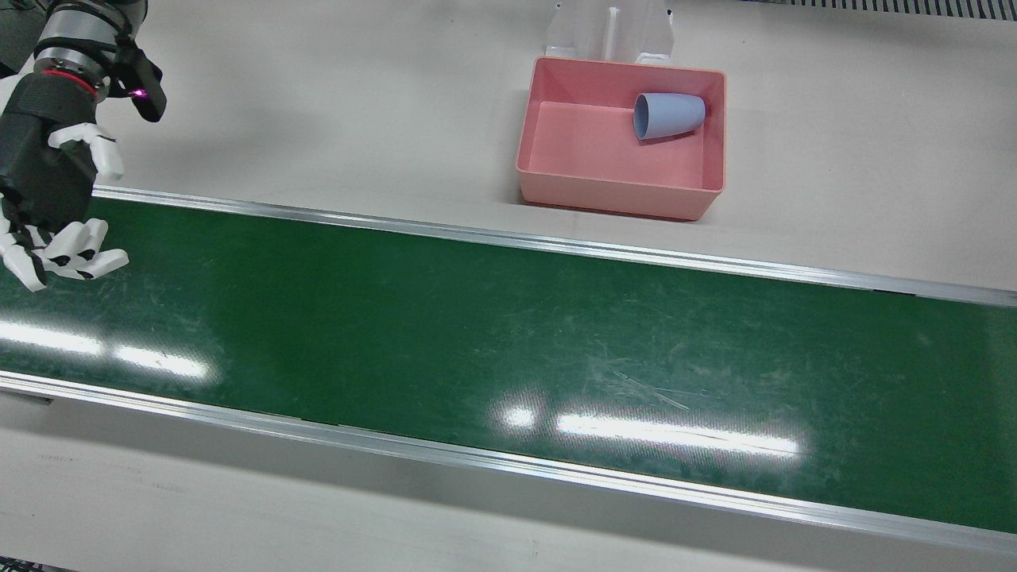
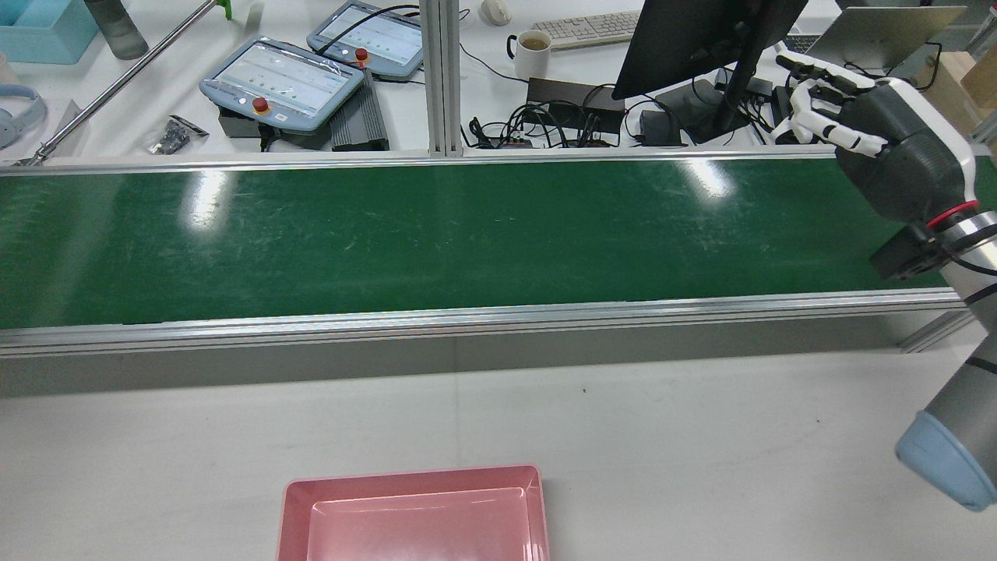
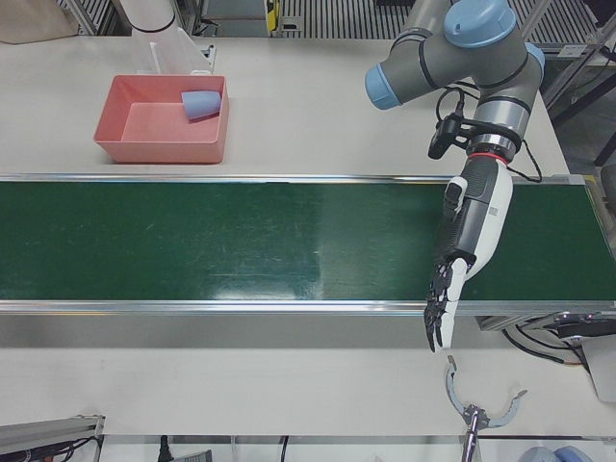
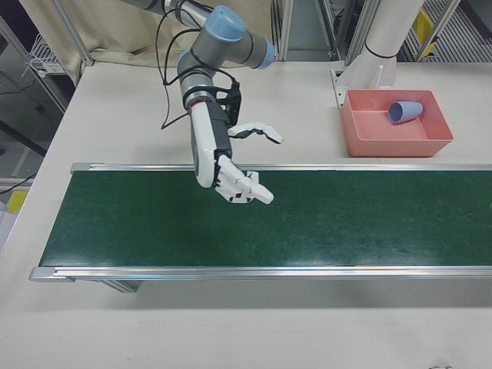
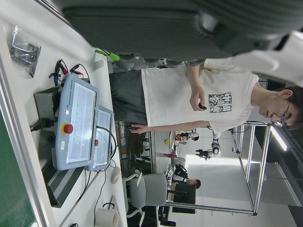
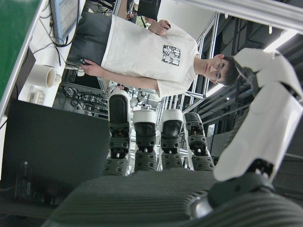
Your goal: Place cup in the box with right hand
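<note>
A light blue cup (image 1: 671, 115) lies on its side inside the pink box (image 1: 620, 199), at its far right corner; it also shows in the left-front view (image 3: 200, 104) and the right-front view (image 4: 403, 112). The rear view shows only the box's near part (image 2: 413, 477), no cup. My right hand (image 1: 48, 191) is open and empty, fingers spread, over the belt's robot-side edge far from the box; it also shows in the rear view (image 2: 896, 148) and the right-front view (image 4: 223, 165). My left hand (image 3: 472, 226) is open and empty, fingers straight, reaching across the belt.
A green conveyor belt (image 1: 508, 334) with metal rails runs across the table. A white pedestal (image 1: 612, 28) stands right behind the box. Beyond the belt are teach pendants (image 2: 284, 82), a monitor (image 2: 693, 39) and a mug (image 2: 533, 51). An operator (image 6: 147, 54) stands there.
</note>
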